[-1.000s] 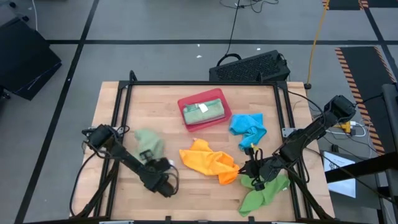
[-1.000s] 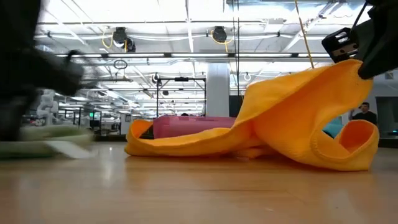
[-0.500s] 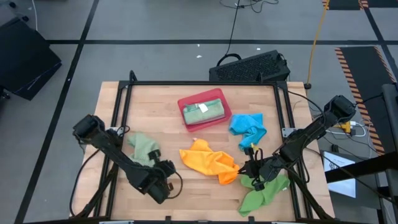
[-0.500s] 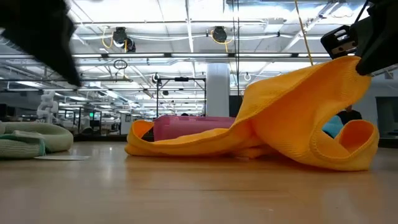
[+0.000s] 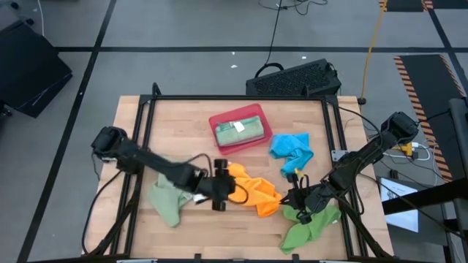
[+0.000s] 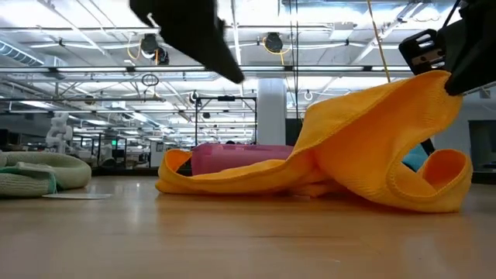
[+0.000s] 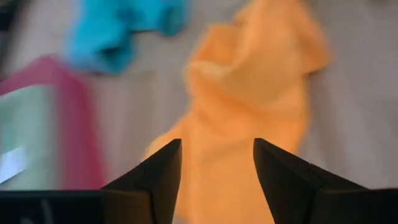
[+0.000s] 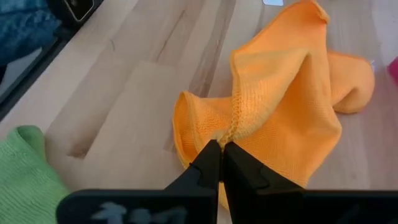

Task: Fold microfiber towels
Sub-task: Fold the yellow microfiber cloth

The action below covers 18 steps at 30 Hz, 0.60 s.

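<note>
An orange towel point(image 5: 248, 188) lies crumpled at the table's middle, its right part raised. My right gripper point(image 5: 287, 197) is shut on it at its right end. My left gripper point(image 7: 217, 146) hovers open at the towel's left end point(image 5: 230, 175), fingers pointing along it, touching nothing. A sage green towel point(image 5: 164, 202) lies flat near the table's left front. A bright green towel point(image 5: 307, 223) lies at the right front and a blue towel point(image 5: 291, 150) behind the orange one. My right gripper pinches the orange towel's hemmed edge point(image 8: 232, 127) between its two fingertips, where the cloth bunches into a fold. That end point(image 6: 430, 81) is lifted off the table. The rest slopes down slack, and its lower folds point(image 6: 232, 182) rest on the wood.
A red tray point(image 5: 219, 139) at the table's far middle holds a folded sage green towel point(image 5: 235, 131). A black frame point(image 5: 142, 131) runs round the tabletop. Bare wood shows between the sage green towel and the orange one.
My left gripper has swung from the table's near left, by the sage green towel, toward the right and stands now at the orange towel's left end. The sage green towel stays lying on the table. My right gripper keeps the orange towel raised.
</note>
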Each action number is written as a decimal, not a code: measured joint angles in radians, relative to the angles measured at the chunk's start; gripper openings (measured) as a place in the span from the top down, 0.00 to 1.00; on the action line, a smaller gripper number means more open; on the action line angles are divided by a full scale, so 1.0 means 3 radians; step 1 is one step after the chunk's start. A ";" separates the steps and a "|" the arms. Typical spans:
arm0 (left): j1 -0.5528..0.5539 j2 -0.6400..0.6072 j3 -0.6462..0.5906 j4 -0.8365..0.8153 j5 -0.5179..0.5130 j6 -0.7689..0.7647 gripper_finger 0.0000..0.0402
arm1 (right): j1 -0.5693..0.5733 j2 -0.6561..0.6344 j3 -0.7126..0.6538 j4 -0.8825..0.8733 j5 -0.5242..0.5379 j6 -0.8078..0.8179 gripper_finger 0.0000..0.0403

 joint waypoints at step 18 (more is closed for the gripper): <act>0.0191 0.0298 0.0004 -0.0555 0.0738 0.0501 0.44 | -0.0156 -0.0047 0.0000 -0.0001 -0.0003 -0.0516 0.99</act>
